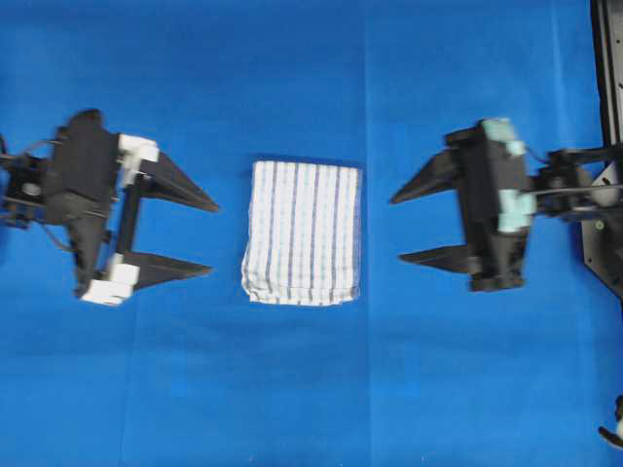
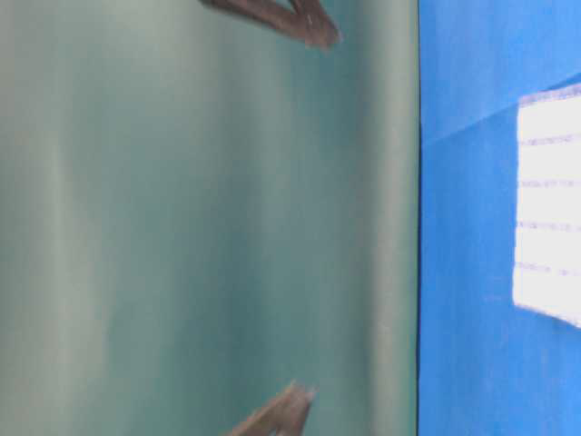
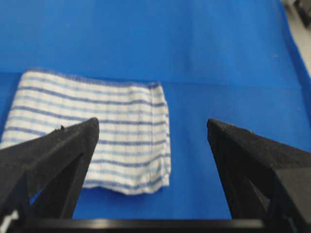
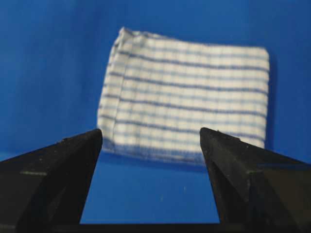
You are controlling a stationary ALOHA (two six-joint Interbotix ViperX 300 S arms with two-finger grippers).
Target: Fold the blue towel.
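Observation:
The blue towel [image 1: 303, 233], white with thin blue stripes, lies folded into a small rectangle on the table's middle. It also shows in the left wrist view [image 3: 92, 126], the right wrist view [image 4: 187, 92] and at the right edge of the table-level view [image 2: 549, 204]. My left gripper [image 1: 210, 236] is open and empty, a short way left of the towel, clear of it. My right gripper [image 1: 397, 228] is open and empty, a short way right of the towel, also apart from it. Both point toward the towel.
A plain blue covering [image 1: 311, 389] spreads over the whole table. A black metal frame [image 1: 608, 58] stands at the right edge. In the table-level view two dark fingertips [image 2: 313, 27] show against a teal wall.

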